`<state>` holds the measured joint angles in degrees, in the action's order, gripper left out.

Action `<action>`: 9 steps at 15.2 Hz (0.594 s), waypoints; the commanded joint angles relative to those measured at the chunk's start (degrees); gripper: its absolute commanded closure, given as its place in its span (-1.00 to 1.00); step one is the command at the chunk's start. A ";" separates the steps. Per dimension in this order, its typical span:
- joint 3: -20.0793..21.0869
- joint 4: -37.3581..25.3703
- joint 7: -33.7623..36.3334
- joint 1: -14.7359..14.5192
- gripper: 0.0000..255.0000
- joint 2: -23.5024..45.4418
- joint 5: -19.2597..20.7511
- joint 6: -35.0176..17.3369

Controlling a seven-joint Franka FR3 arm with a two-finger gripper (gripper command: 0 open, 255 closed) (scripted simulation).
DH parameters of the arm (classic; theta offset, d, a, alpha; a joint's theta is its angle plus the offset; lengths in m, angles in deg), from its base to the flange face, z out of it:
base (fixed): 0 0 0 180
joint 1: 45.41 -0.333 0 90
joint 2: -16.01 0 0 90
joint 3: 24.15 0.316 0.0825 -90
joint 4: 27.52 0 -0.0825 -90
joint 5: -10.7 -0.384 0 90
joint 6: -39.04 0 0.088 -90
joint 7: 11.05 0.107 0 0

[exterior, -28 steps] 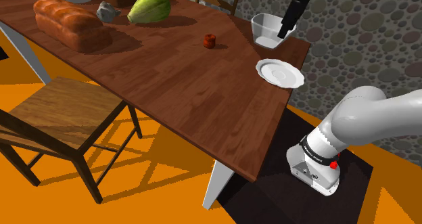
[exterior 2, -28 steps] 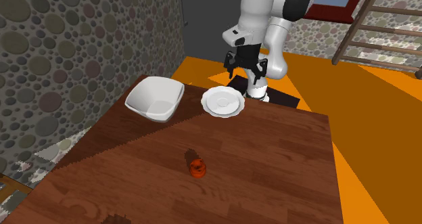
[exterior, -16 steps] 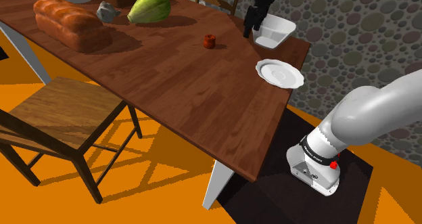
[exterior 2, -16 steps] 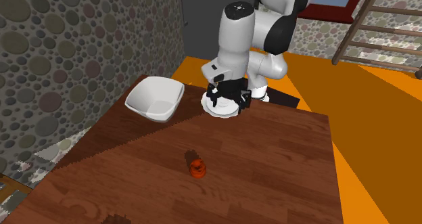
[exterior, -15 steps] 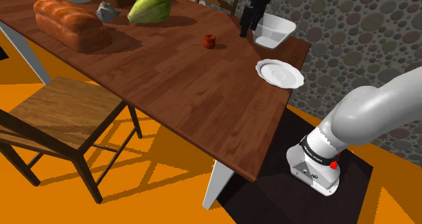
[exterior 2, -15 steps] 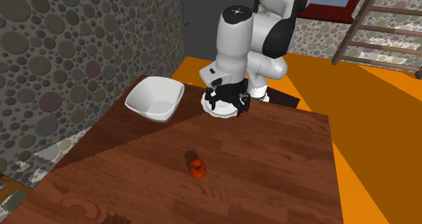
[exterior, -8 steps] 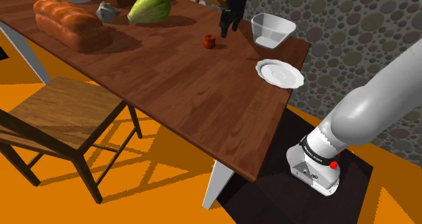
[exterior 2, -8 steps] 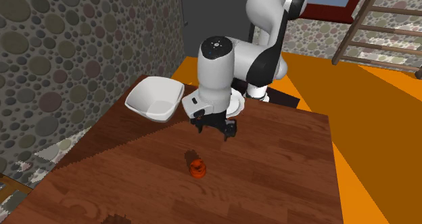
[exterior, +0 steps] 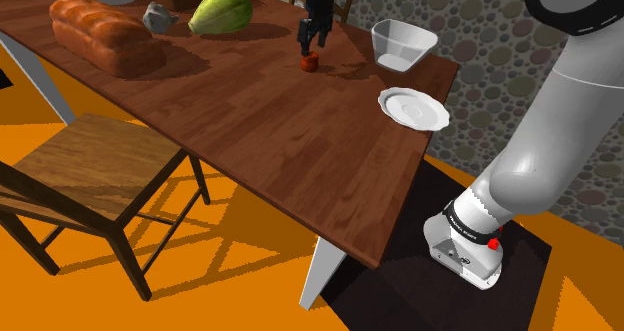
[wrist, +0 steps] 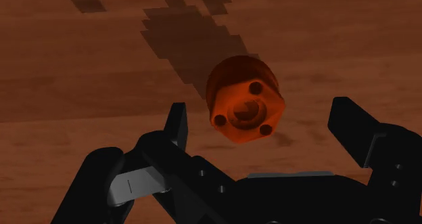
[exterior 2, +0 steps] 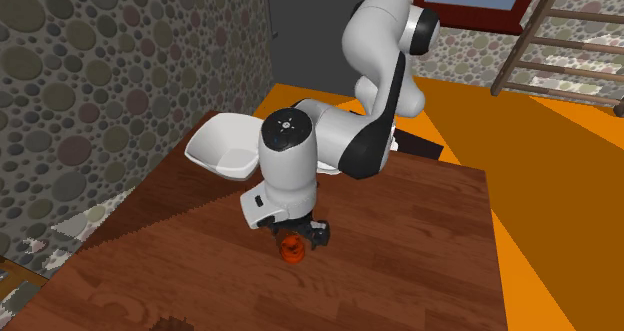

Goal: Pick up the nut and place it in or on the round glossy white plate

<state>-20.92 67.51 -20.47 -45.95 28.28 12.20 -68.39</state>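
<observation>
a: what is the gripper (wrist: 261,121) doing?
b: it's spread wide, hanging just above the orange-red nut (wrist: 245,107). the nut lies between the fingers (wrist: 177,124), touched by neither, and closer to one than the other.
a: so what could go wrong?
b: i judge the nearer finger meets it first on closing and shoves it along the wooden table (exterior: 250,129) instead of pinching it. its sides look rounded, so a shallow grip may squirt it out. if the gripper comes down crooked, a fingertip could land on top of it.
a: where is the nut on the table?
b: on open wood, in from the edges, nearer the end that carries the crockery than the end with the bread loaf (exterior: 105,34).
a: and further out?
b: the white plate (exterior: 413,109) sits right at the table's edge nearest the stand, well apart from the nut. released too high there, the nut could roll off the plate and over that edge. the white bowl (exterior: 403,45) stands at the corner by the stone wall, near the plate, so a low carry might clip it.
a: what has changed?
b: half a second ago the gripper was higher and off toward the plate's side of the nut; earlier it hung by the plate. now it's over the nut. the nut, plate and bowl haven't moved.
</observation>
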 commanded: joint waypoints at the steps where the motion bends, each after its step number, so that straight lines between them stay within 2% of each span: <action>1: -0.09 -1.45 -0.20 0.08 -1.00 2.02 0.11 -0.49; 7: -0.14 2.35 -0.14 0.12 -1.00 2.95 0.20 -5.22; 9: -0.14 2.35 -0.14 0.12 -1.00 2.94 0.20 -5.23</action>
<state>-21.07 69.62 -20.66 -45.80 31.20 12.39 -73.31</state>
